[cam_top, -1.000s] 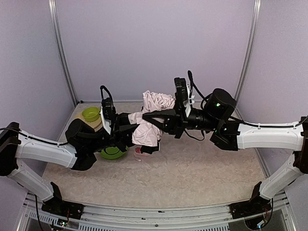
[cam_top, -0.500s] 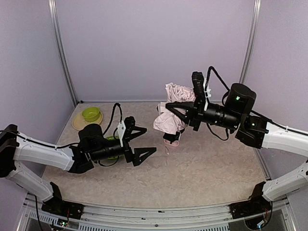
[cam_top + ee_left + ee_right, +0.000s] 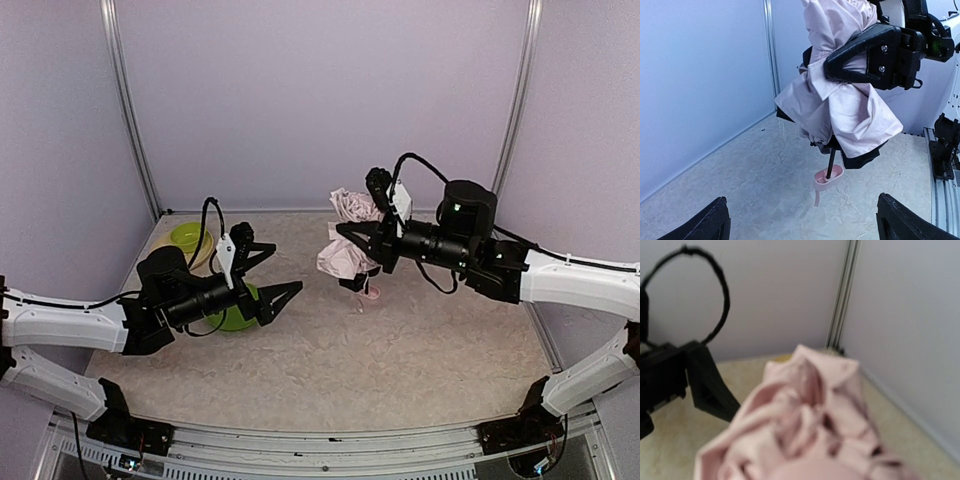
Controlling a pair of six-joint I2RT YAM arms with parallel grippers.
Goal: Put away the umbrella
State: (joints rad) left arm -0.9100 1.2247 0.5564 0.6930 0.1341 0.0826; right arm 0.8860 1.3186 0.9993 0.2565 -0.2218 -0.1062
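The right hand (image 3: 357, 246) grips the pink umbrella (image 3: 338, 256) above the tabletop (image 3: 420, 350); the left hand (image 3: 283, 268) is spread wide, holding nothing; the left wrist view shows the umbrella's black shaft (image 3: 831, 162) and little handle (image 3: 829, 178) hanging down — the right wrist view, just blurry pink cloth (image 3: 805, 420).

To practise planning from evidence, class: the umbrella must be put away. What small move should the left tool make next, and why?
Probably advance the open left tool toward the handle: the right tool grips only the umbrella fabric, and the shaft hangs extended below it.
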